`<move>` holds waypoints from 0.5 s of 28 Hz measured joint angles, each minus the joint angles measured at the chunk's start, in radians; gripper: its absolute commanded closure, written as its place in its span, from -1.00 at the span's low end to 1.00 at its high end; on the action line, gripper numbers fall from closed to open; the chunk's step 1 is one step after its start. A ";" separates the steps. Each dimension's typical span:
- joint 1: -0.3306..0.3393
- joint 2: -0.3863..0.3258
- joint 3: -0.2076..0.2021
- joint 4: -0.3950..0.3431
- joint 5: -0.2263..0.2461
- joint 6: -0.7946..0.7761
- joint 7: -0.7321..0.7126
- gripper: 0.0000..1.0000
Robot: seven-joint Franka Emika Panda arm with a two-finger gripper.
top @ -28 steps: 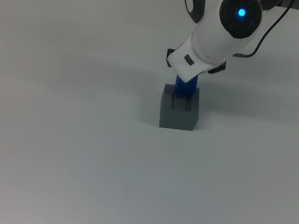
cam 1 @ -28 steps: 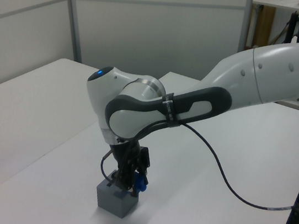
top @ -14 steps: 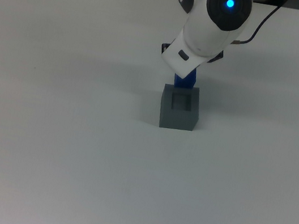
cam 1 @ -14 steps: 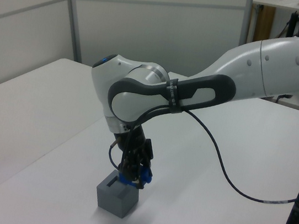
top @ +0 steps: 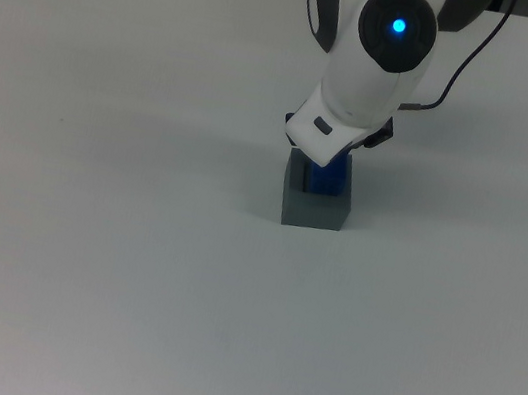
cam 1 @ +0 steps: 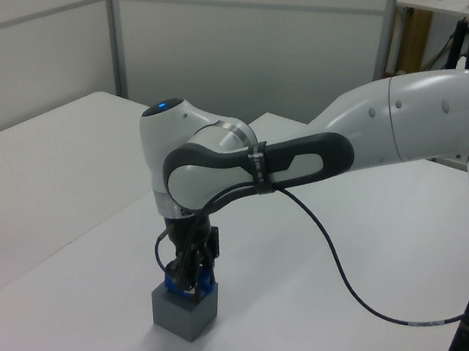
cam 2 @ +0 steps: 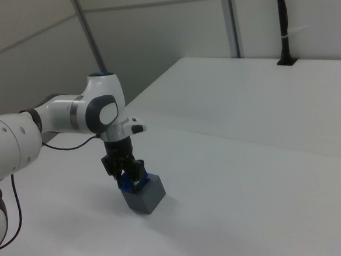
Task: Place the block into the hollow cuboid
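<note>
The big white table (top: 86, 229) has the robot arm (cam 1: 325, 149) bent low over it, and since a moment ago the arm has shifted a little, so the pincer (cam 1: 183, 284) now sits right over the grey hollow cuboid (top: 314, 206) instead of just behind it. The pincer is clenched on the blue block (top: 327, 180). The block is between its fingers, at the cuboid's top hole, tilted a bit.

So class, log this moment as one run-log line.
gripper: shut on block | block: over box recess, partly in | release: not yet
</note>
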 measured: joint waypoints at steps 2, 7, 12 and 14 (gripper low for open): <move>0.001 0.005 0.000 0.000 0.000 0.002 0.000 -0.40; 0.004 0.014 0.000 0.000 -0.001 0.015 0.000 -0.78; 0.004 0.015 0.000 0.000 -0.004 0.018 0.000 -1.00; 0.004 0.015 0.000 0.000 -0.005 0.018 0.000 -1.00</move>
